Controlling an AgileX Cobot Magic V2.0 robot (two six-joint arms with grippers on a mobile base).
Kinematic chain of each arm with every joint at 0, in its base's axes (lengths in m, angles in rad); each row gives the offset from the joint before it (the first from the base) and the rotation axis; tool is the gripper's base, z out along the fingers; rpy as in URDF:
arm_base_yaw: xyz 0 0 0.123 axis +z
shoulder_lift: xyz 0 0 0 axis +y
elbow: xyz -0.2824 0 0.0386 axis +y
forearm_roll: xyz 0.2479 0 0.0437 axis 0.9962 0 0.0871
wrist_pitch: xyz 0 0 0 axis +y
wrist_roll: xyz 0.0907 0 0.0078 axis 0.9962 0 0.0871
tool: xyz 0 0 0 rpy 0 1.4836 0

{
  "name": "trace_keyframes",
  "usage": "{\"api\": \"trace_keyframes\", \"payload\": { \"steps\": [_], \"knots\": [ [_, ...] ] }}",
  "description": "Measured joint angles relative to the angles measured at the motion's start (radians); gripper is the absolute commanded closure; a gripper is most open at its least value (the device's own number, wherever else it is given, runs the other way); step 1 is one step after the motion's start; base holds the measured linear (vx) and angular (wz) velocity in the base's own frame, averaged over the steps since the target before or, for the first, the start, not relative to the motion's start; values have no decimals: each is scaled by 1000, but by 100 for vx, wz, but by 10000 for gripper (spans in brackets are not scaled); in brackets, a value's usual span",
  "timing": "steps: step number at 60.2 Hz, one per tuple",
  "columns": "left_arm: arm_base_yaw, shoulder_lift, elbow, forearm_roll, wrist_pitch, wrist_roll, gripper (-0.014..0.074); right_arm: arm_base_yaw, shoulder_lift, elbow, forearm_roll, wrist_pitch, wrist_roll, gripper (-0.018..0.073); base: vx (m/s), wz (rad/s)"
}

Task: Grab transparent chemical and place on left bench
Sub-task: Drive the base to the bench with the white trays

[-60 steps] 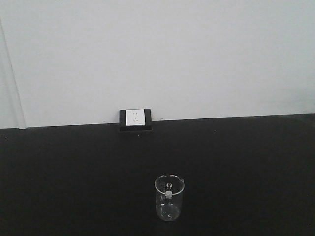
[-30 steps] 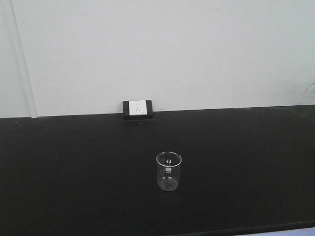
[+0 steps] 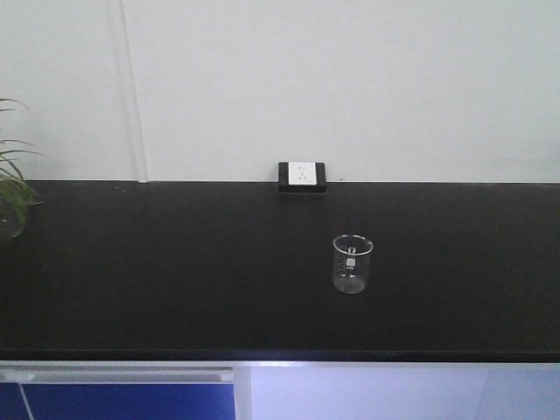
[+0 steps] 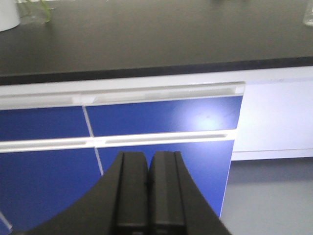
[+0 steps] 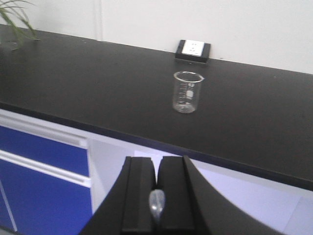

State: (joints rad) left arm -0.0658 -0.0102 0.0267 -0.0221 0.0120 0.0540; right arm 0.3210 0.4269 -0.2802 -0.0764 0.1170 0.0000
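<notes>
The beaker (image 3: 353, 262) stood upright on the black surface (image 3: 175, 280), right of centre and about midway between the near edge and the wall, with the white socket (image 3: 302, 176) farther back and slightly to its left. Nothing touched it. Its long axis ran straight up, rim open to the top.

Both pincers hung short of the surface's near edge. The right pincer (image 5: 156, 196) was clenched, its fingers pressed together (a small pale blob sat at their seam, and I could not tell what it was). From it the beaker lay straight ahead and a little to the right, well apart, across the near strip of the surface. The left pincer (image 4: 148, 196) was likewise clenched on nothing and faced the blue drawers (image 4: 161, 115) below the surface. In its view the beaker was at most a sliver of glass in the far right corner.

So the right arm looked the nearer and better lined up. It would likely need to spread its fingers, stay above the edge, and come in level from the near side. The left surface named as the destination showed in no view, and a plant (image 3: 10, 188) marked the far left end.
</notes>
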Motion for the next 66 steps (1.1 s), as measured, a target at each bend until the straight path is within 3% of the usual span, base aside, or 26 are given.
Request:
{"api": "trace_keyframes", "payload": {
  "steps": [33, 66],
  "knots": [
    [0, 0, 0, 0, 0, 0, 600, 0, 0, 0, 0, 0, 0, 562, -30, 29],
    [0, 0, 0, 0, 0, 0, 600, 0, 0, 0, 0, 0, 0, 562, -22, 65]
  ]
}}
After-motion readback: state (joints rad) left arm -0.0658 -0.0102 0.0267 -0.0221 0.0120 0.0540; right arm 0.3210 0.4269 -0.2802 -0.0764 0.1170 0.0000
